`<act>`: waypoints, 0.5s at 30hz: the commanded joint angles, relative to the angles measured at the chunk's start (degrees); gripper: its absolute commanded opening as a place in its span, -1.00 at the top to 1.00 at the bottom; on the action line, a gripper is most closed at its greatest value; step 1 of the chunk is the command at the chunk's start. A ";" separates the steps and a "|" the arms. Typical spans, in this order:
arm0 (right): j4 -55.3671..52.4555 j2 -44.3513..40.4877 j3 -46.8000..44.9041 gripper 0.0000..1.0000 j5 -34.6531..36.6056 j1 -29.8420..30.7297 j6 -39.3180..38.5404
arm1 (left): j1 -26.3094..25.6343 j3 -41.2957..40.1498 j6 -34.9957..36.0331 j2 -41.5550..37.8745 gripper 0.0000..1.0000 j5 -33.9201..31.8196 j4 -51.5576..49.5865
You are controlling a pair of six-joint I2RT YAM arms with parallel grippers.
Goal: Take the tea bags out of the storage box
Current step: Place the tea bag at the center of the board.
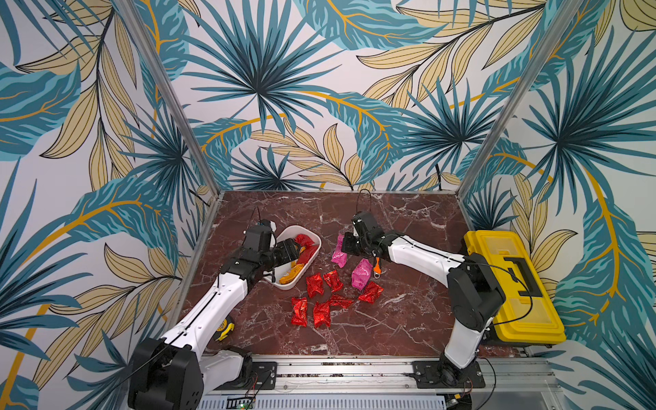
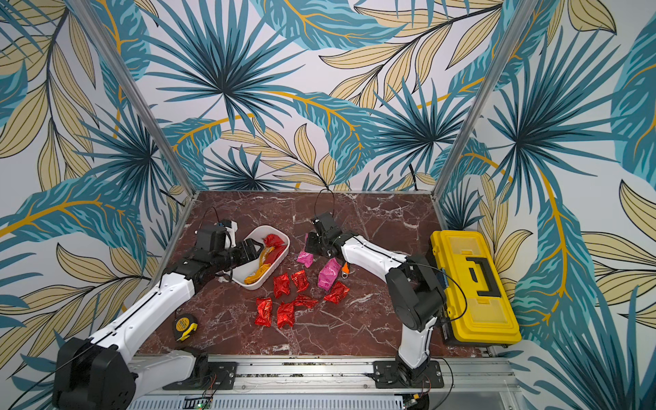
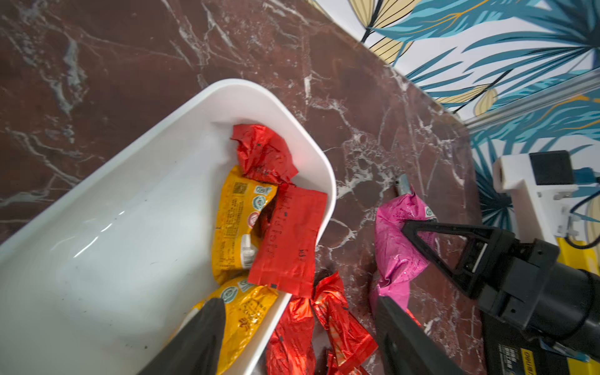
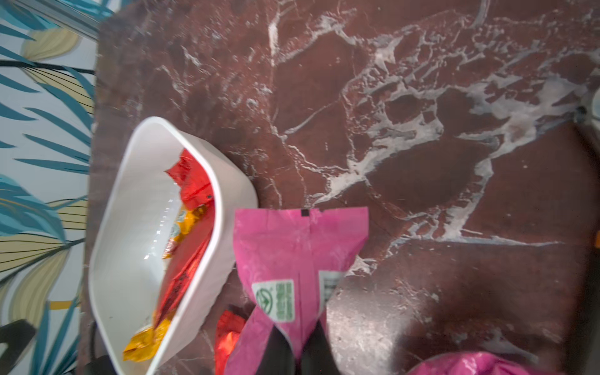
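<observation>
The left gripper [image 3: 298,308] is held open across the wall of the storage box [image 3: 113,243]; red and yellow tea bags [image 3: 233,224] are seen just ahead of it. A pink tea bag [image 4: 292,253] is pinched in the closed right gripper [image 4: 298,337], over the red-brown veined marble table [image 1: 408,220], which is enclosed by leaf-patterned walls [image 1: 319,88].

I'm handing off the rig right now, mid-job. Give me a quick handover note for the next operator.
Left hand: open, low at the storage box, one finger over an orange-yellow tea bag inside, holding nothing.
Right hand: shut on a pink tea bag beside the box.
Done: six red tea bags and another pink one lie on the table.
To do: four bags in the box, two red, two orange-yellow; the held pink bag needs setting down.
</observation>
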 commanded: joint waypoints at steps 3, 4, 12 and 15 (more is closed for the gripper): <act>-7.07 3.45 3.03 0.69 5.02 0.38 -4.07 | 0.37 4.23 1.99 4.60 -0.33 -2.02 -2.66; -7.16 3.89 3.06 0.64 5.24 0.36 -4.26 | 0.45 4.55 2.13 5.55 -0.32 -1.69 -2.50; -5.51 1.88 2.18 0.11 5.56 0.42 -4.36 | 0.51 7.26 2.72 12.14 -0.29 -1.36 -0.27; -0.90 -3.46 -1.92 -0.04 6.36 0.37 -3.80 | 0.47 9.40 2.89 15.10 -0.29 -1.36 0.16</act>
